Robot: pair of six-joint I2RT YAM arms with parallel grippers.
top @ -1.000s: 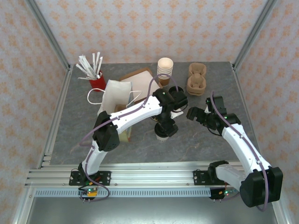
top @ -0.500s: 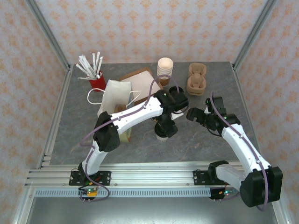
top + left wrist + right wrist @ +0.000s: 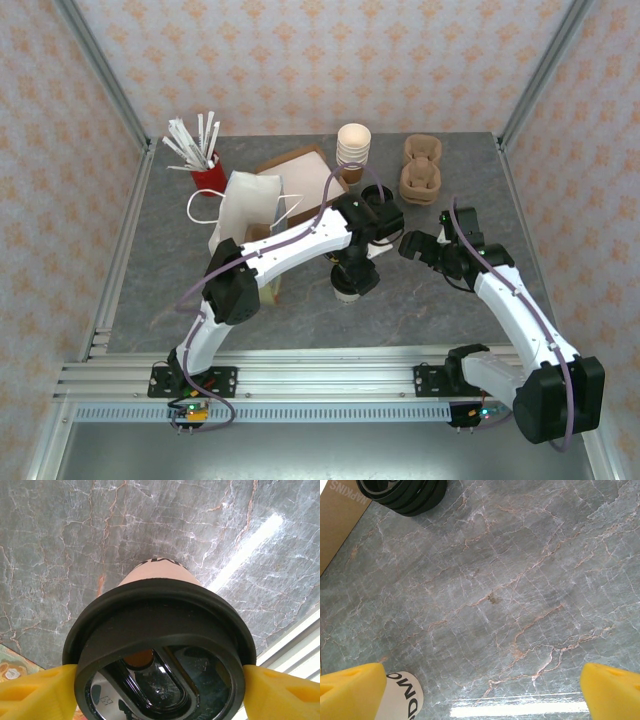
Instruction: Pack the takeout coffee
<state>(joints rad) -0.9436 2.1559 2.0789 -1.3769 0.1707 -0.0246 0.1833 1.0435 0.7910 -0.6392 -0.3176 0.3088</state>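
Note:
The takeout coffee point(image 3: 160, 625), a cream cup with black lettering under a round black lid, stands on the marble table near the middle point(image 3: 345, 291). My left gripper point(image 3: 160, 680) comes down over it from above point(image 3: 356, 270). Its yellow fingers point(image 3: 40, 690) press against the lid's rim on both sides. My right gripper point(image 3: 482, 685) hangs open and empty just right of the cup point(image 3: 410, 245). The cup's cream wall point(image 3: 402, 697) shows beside its left finger.
A stack of loose black lids point(image 3: 378, 200) lies behind the cup, next to a brown napkin box point(image 3: 295, 170). Further back stand stacked cream cups point(image 3: 353, 150) and pulp carriers point(image 3: 422, 170). A white paper bag point(image 3: 245, 205) and a red straw holder point(image 3: 205, 170) are at the left.
My left gripper's fingers have drawn in onto the lid's rim and the wrist has shifted slightly. The right arm has stayed still.

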